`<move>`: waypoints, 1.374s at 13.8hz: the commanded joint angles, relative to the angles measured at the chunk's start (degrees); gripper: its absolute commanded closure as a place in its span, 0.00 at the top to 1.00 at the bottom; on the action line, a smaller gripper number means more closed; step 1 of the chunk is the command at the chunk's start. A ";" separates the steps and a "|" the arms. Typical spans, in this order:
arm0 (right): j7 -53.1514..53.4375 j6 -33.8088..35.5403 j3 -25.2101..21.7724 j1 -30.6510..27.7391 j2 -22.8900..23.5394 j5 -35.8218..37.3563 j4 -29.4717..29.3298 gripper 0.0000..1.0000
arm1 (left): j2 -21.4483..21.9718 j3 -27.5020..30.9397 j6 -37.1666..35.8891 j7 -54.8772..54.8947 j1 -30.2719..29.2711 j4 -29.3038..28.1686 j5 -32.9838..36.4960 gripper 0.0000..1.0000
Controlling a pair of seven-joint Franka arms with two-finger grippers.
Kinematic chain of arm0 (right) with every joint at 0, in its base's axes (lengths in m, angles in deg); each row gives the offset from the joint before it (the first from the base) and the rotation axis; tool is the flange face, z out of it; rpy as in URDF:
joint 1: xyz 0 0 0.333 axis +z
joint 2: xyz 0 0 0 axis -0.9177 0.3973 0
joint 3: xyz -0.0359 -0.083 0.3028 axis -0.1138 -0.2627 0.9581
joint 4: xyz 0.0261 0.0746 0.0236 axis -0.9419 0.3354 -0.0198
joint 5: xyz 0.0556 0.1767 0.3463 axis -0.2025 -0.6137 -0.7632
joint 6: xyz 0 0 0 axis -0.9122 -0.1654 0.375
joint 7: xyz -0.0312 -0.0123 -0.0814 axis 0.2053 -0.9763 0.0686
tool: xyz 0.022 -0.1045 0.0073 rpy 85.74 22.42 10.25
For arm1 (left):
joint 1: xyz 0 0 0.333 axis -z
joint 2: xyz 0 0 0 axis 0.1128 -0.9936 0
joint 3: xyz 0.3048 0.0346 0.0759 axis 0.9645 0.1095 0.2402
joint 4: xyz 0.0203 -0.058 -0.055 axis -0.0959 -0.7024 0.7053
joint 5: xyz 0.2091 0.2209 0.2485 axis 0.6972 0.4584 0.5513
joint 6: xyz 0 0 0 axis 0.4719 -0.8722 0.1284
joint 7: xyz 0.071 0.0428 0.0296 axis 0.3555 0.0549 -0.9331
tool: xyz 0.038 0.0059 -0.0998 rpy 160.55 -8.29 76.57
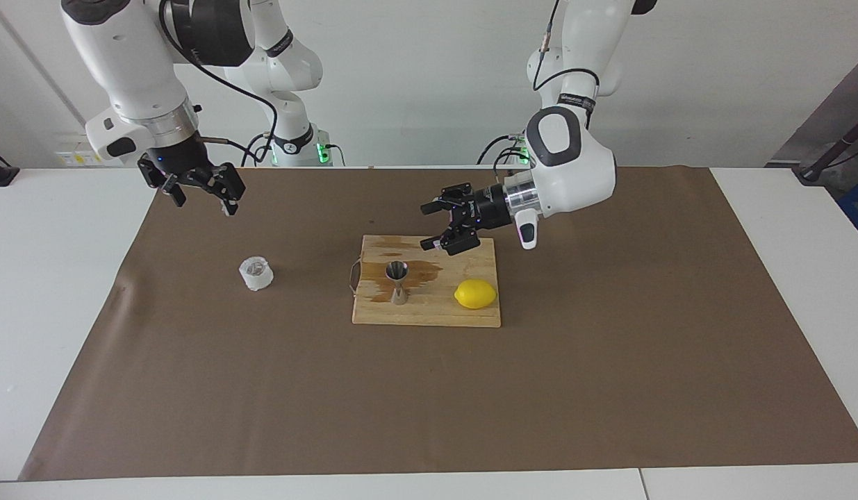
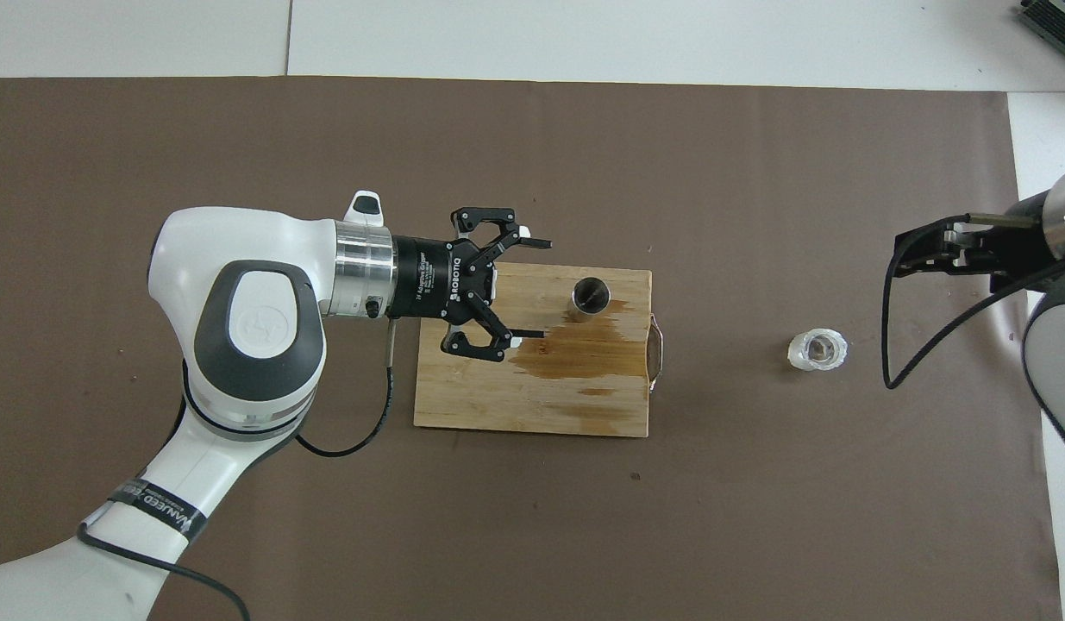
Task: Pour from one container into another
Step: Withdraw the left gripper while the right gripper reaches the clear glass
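Left end effector (image 1: 431,226) spread above wet cutting board (image 1: 429,312), beside jigger (image 1: 398,281).
Right end effector (image 1: 201,200) spread, empty, above white cup (image 1: 256,273).

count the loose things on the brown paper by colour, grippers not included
white: 1, the crinkled cup
steel: 1, the jigger
yellow: 1, the lemon
wood: 1, the cutting board
total: 4
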State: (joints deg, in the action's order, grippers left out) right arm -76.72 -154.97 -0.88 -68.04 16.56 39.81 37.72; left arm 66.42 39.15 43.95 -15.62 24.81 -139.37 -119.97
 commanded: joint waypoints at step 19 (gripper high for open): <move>-76.44 -12.41 -0.10 -3.38 -10.73 -6.27 25.22 1.00 | 8.35 0.33 -12.49 33.44 -8.92 6.44 64.68 1.00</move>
State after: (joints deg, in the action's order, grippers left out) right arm -141.69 -162.09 -1.16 -70.82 8.62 34.95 56.99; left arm 71.85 39.66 33.20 13.40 17.77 -132.29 -59.23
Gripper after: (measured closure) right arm 0.000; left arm 0.000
